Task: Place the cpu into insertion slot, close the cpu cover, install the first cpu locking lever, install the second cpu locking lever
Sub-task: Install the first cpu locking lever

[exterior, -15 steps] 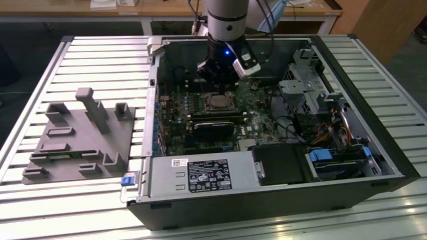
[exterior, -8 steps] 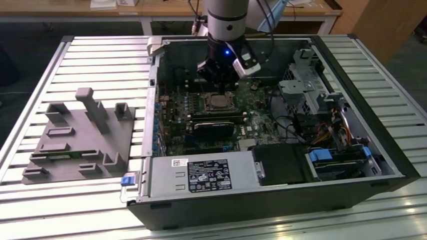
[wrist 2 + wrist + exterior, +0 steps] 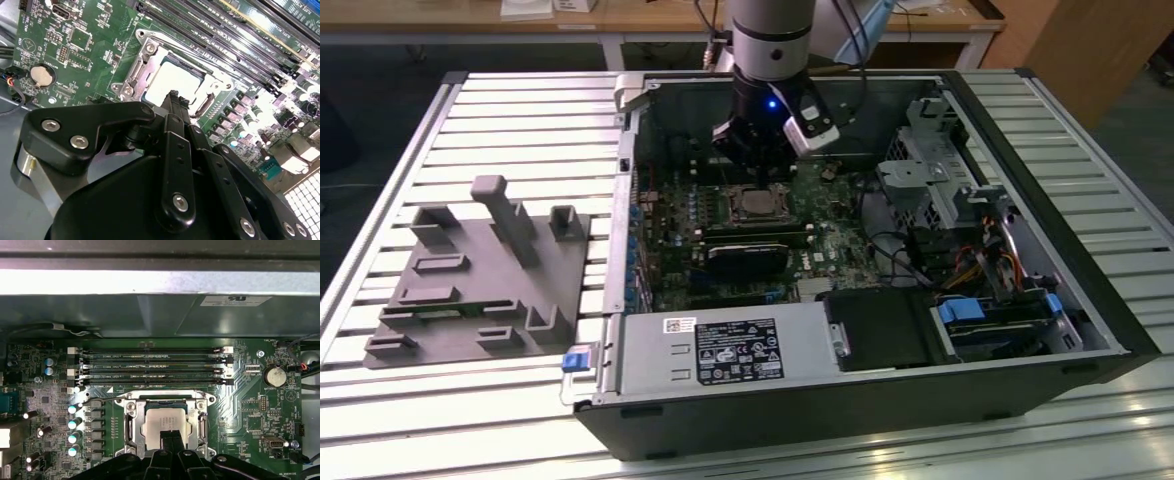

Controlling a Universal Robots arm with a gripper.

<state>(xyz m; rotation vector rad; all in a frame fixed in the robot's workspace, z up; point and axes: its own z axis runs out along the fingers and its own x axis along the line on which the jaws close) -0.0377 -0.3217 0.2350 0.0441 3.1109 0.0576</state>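
Slatted metal worktop (image 3: 520, 110), open computer case (image 3: 854, 415). Hand (image 3: 750, 165), fingers pressed together and empty, hangs over the cpu (image 3: 757, 206) seated in insertion slot (image 3: 129, 426); exterior view: cpu at hand's 6 o'clock.

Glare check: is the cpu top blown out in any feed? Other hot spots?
Second wrist view: the cpu top is washed near white by glare, and the memory slots beyond it flare too. First wrist view: cpu bright but its outline reads; the case rim is a blown-out white band. Exterior view: table slats glare in the foreground.
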